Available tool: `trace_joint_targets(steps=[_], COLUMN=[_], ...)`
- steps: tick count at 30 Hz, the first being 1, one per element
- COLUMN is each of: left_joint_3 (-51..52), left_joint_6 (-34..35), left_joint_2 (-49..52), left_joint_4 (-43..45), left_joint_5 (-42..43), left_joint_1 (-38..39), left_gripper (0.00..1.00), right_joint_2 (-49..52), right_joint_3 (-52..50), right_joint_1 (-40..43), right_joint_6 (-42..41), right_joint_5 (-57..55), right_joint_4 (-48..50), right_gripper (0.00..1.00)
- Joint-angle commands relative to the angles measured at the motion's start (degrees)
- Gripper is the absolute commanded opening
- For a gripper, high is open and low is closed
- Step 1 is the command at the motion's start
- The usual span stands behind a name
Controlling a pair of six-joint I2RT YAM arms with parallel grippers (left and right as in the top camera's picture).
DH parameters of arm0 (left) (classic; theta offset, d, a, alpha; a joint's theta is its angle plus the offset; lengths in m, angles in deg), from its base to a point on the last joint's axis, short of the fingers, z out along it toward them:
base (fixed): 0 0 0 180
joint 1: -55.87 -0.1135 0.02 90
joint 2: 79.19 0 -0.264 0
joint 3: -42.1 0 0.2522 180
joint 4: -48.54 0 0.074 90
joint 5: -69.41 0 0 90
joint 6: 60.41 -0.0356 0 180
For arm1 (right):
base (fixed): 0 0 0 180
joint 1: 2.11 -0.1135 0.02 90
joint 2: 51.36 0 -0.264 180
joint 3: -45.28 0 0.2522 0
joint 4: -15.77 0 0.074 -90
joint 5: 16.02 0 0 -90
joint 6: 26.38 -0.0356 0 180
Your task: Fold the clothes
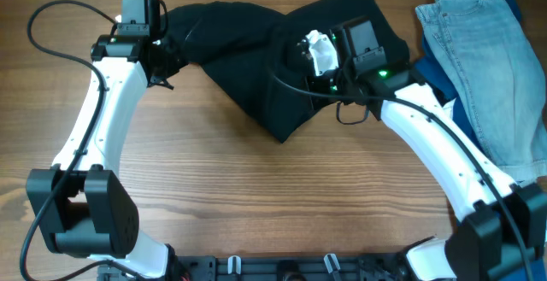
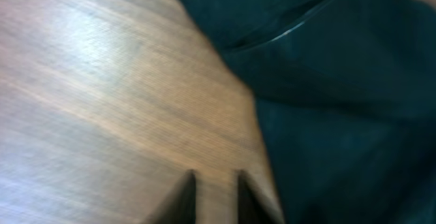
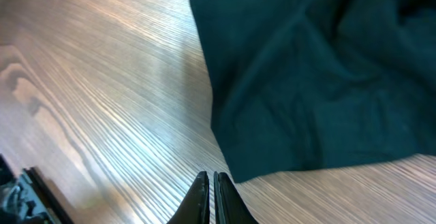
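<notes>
The clothes [image 1: 256, 59] are one black garment lying crumpled across the far middle of the table, with a corner pointing toward the near side. My left gripper [image 1: 161, 66] is at the garment's left end. In the left wrist view, which is blurred, the left gripper [image 2: 216, 197] is open a little. Bare wood shows between its fingers and the black fabric [image 2: 340, 101] lies just to their right. My right gripper [image 1: 313, 55] hovers over the garment's middle. In the right wrist view the right gripper [image 3: 212, 197] is shut on nothing, beside a corner of the fabric [image 3: 313, 81].
Light blue jeans [image 1: 487, 67] lie at the far right on a dark blue fabric [image 1: 440, 80]. Both arms rise from bases at the table's near edge. Bare wood table [image 1: 256, 204] spans the near half.
</notes>
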Motion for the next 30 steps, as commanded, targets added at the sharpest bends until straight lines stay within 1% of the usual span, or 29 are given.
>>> trace_joint_targets(steps=[1,3,4,5,6,7,8,9,10,11,13,14,15,16,17,19,20,22,24,26,28,29,30], left_joint_3=[0.42,0.42,0.42,0.42,0.42,0.42,0.42,0.42,0.42,0.39,0.39,0.39,0.39,0.39,0.39,0.39,0.39,0.39,0.39,0.39,0.39,0.39,0.39], left_joint_6=[-0.02,-0.02,-0.04,-0.04,-0.07,-0.22,-0.22,-0.22,-0.22,-0.22,-0.22,-0.22,-0.24,-0.24,-0.24,-0.26,-0.26,-0.48,-0.48,-0.50,-2.62,-3.28,-3.34], left_joint_2=[0.85,1.84,2.29,3.28,3.82,4.35,4.48,4.48,4.48,4.48,4.48,4.48,4.48,4.48,4.48,4.48,4.48,4.48,4.48,4.48,4.48,4.48,4.48], left_joint_4=[1.92,3.06,3.56,4.66,5.07,5.90,6.49,7.15,7.58,7.76,7.76,7.76,7.72,7.69,7.58,7.50,7.52,7.52,7.54,7.54,7.54,7.50,7.48], left_joint_5=[1.49,1.49,1.49,1.51,1.49,1.49,1.53,1.53,1.55,1.55,1.70,1.73,1.95,1.95,1.95,1.95,1.95,1.92,1.92,1.92,1.92,1.97,1.95], left_joint_1=[0.09,0.09,0.09,0.09,0.09,0.07,0.09,0.09,0.09,0.07,0.17,0.20,0.20,0.20,0.24,0.24,0.24,0.24,0.24,0.24,0.24,0.24,0.24], left_gripper=[0.53,0.48,0.60,0.63,0.59,0.51,0.45,0.49,0.51,0.51,0.52,0.51,0.51,0.51,0.51,0.50,0.51,0.51,0.55,0.56,0.56,0.56,0.56], right_joint_2=[-2.51,-2.29,-2.29,-2.29,-2.29,-2.27,-2.16,-1.86,-1.29,-0.35,3.45,6.01,7.93,9.90,12.48,16.70,18.36,19.71,19.87,19.87,19.87,19.87,19.89], right_joint_3=[-0.02,-0.04,-0.04,-0.04,-0.04,-0.04,-0.04,-0.04,-0.04,-0.07,-0.07,-0.07,-0.07,-0.07,-0.07,-0.07,-0.07,-0.07,-0.07,-0.07,-0.07,-0.07,-0.07], right_joint_1=[-0.07,-0.07,-0.07,-0.07,-0.07,-0.07,-0.09,-0.09,-0.09,-0.09,-0.24,-0.24,-0.24,-0.24,-0.24,-0.24,-0.24,-0.28,-0.39,-0.39,-0.07,0.26,0.83], right_joint_6=[0.44,1.40,2.75,3.32,3.34,3.30,3.28,3.34,3.34,3.32,3.41,3.30,3.19,2.36,0.76,0.22,-0.39,-2.49,-3.50,-4.59,-5.27,-5.40,-5.66], right_joint_5=[-2.97,-2.71,-1.86,-1.51,-1.51,-1.49,-1.44,-0.55,0.50,1.73,7.06,10.73,13.20,15.37,17.18,21.03,22.40,22.77,23.58,24.30,24.33,24.30,24.33], right_joint_4=[-1.62,-3.65,-4.24,-4.61,-4.92,-5.29,-5.64,-5.92,-6.05,-6.10,-5.95,-5.49,-5.01,-4.50,-3.93,-3.41,-3.15,-1.99,-0.50,0.31,-0.46,-1.11,-1.73], right_gripper=[0.04,0.04,0.04,0.04,0.04,0.14,0.49,0.99,0.99,1.00,0.82,0.84,0.88,0.87,0.83,0.80,0.80,0.84,0.88,0.91,0.91,0.87,0.86])
